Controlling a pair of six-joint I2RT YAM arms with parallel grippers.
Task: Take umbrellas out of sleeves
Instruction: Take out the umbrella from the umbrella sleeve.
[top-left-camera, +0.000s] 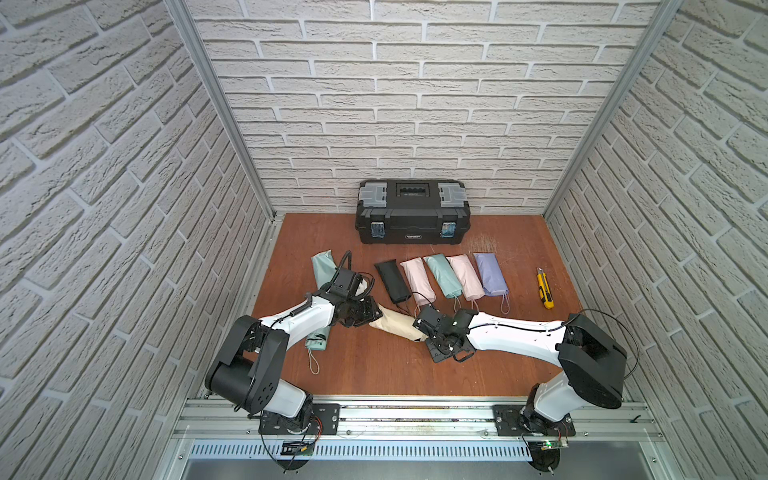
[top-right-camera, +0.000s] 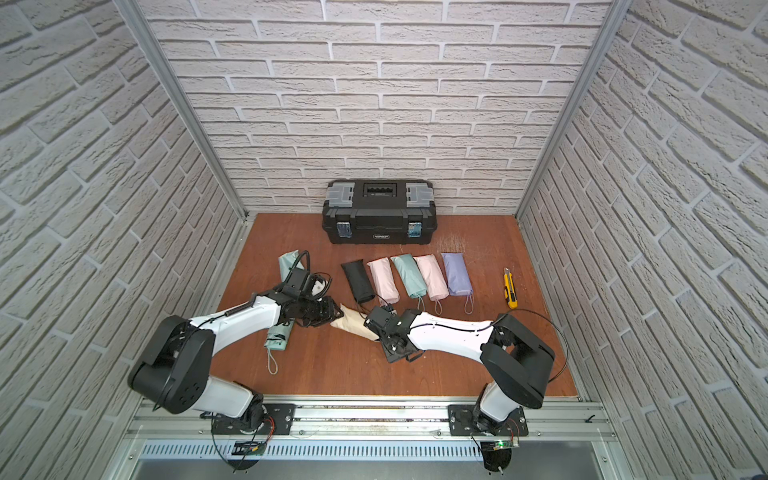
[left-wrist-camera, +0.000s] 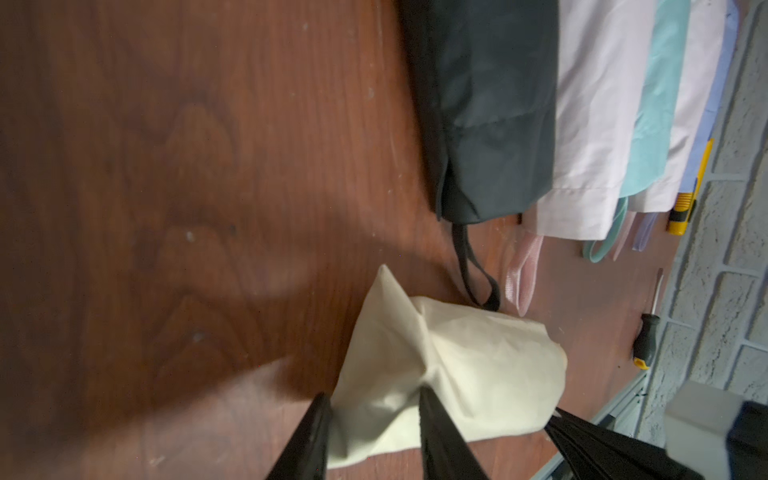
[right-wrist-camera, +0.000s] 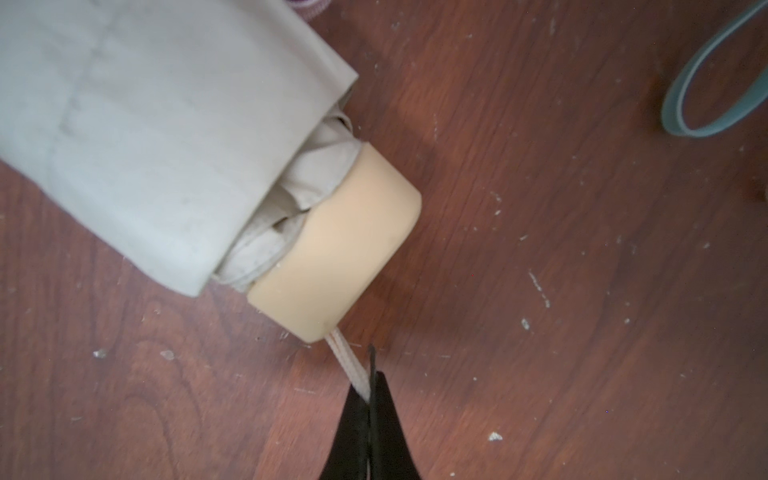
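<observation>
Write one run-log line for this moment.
left gripper: open, astride cream sleeve end | right gripper: shut on cream umbrella wrist cord

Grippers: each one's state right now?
Left gripper: open, fingers either side of the cream sleeve.
Right gripper: closed on the wrist loop of the cream umbrella.

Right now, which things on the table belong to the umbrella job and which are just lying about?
Job: cream umbrella, cream sleeve, mint umbrella, empty mint sleeve, five sleeved umbrellas.
Lying about: toolbox, utility knife, screwdriver.
</observation>
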